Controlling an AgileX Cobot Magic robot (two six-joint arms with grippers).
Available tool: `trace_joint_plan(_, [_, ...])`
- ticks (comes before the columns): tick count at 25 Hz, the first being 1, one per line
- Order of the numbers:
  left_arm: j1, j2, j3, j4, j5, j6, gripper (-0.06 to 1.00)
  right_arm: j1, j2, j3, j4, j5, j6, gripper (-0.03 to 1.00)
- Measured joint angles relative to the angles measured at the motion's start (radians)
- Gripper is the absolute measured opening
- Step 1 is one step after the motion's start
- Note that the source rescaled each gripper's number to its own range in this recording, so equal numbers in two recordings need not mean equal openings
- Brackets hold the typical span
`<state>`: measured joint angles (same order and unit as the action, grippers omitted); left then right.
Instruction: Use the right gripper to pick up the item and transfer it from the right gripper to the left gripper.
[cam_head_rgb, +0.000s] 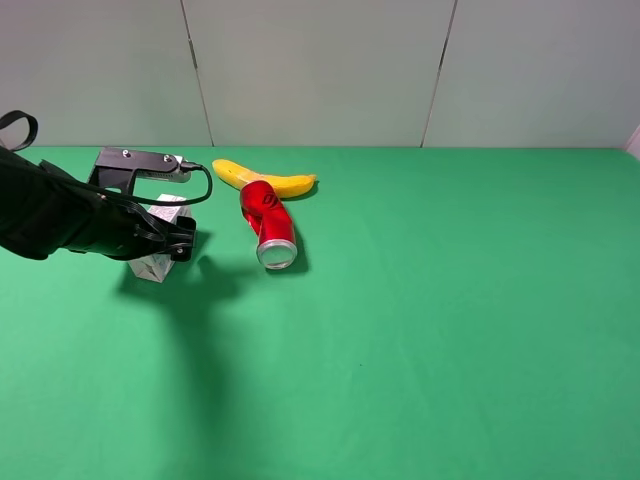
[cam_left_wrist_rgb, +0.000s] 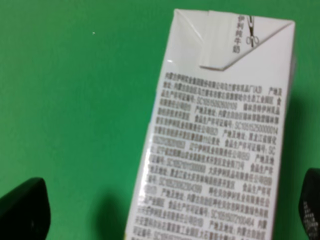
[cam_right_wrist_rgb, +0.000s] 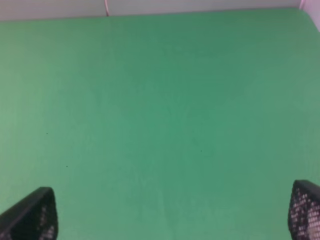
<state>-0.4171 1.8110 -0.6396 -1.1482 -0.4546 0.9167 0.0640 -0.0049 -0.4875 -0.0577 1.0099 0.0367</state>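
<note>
The small white rectangular drink carton (cam_head_rgb: 162, 240) stood left of the dented red can (cam_head_rgb: 268, 224), between my left gripper's (cam_left_wrist_rgb: 165, 210) parted, untouching jaws. My right gripper (cam_right_wrist_rgb: 172, 215) hung spread over bare cloth. I judged the carton light, crushable, best pinched across its flat sides.

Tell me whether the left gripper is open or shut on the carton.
Open. In the left wrist view the left gripper has its two black fingers far apart, with green table showing between them and the carton.
</note>
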Motion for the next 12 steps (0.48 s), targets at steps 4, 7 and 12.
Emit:
trace_joint_plan(4, [0.000,0.000,0.000,0.000,0.030,0.000,1.00,0.000,0.000,0.000,0.000,0.000,0.000,1.00])
trace_joint_plan(7, [0.000,0.000,0.000,0.000,0.076,0.000,1.00,0.000,0.000,0.000,0.000,0.000,0.000,1.00])
trace_joint_plan(12, [0.000,-0.013,0.000,0.007,0.162,0.001,1.00,0.000,0.000,0.000,0.000,0.000,0.000,1.00])
